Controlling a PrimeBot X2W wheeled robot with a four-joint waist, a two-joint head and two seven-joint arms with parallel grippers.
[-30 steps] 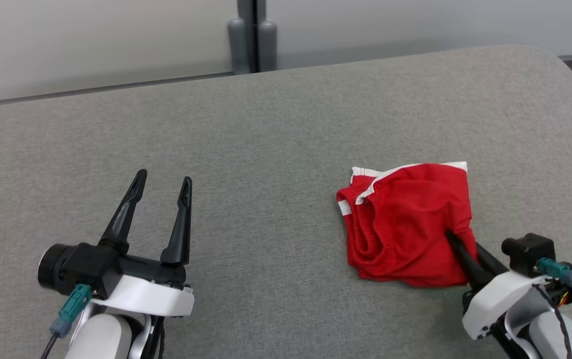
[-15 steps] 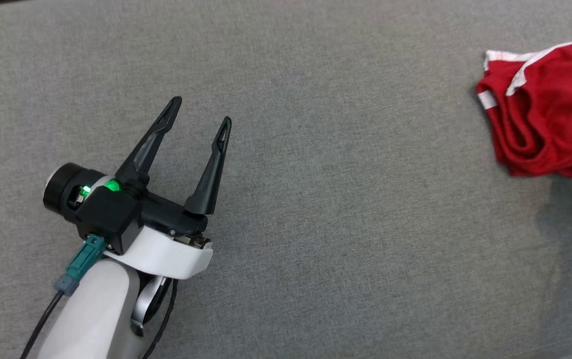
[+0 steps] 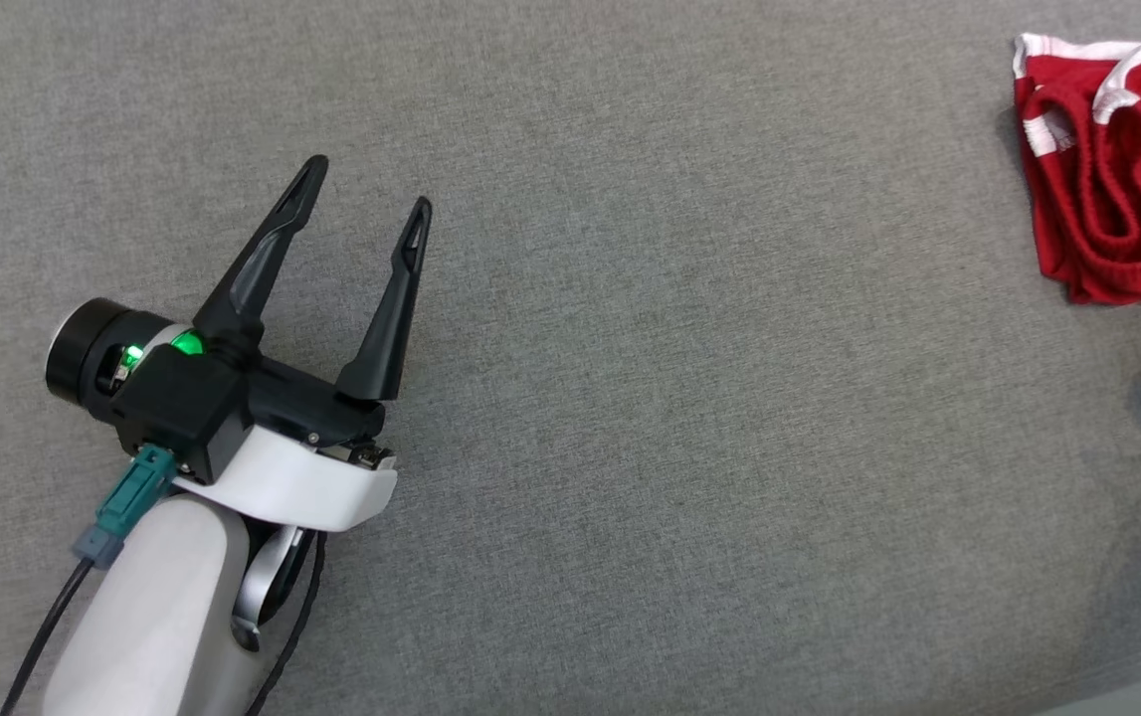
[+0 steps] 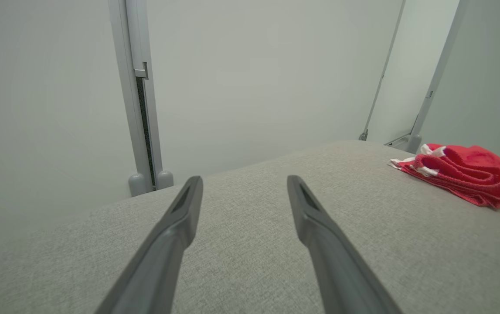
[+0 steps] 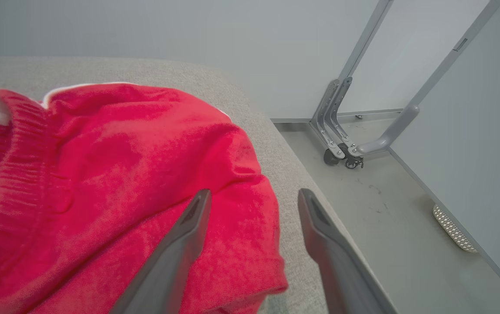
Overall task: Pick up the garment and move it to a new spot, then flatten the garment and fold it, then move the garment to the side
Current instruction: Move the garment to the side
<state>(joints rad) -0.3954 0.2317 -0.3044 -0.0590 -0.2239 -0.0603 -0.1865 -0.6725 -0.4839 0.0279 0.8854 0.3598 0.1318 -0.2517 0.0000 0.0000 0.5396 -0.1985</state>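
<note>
The garment [image 3: 1117, 169] is a red piece with white trim, lying bunched and folded on the grey padded table at the head view's upper right edge. It also lies at the far right in the left wrist view [image 4: 463, 174]. In the right wrist view my right gripper [image 5: 254, 196] stands open just over the garment's [image 5: 101, 183] near corner, with nothing pinched between its fingers. My left gripper [image 3: 366, 194] is open and empty over bare table at the left, far from the garment.
The grey table [image 3: 689, 418] spreads wide between my left gripper and the garment. Its rounded right end [image 5: 276, 144] drops to the floor, where a metal frame leg on castors [image 5: 341, 152] stands. Pale wall panels [image 4: 254, 78] rise behind the table.
The right gripper was shut on the garment's corner a second ago and now stands open. The head camera has tilted down and the garment has been moved right, so it sits at the picture's right edge.
</note>
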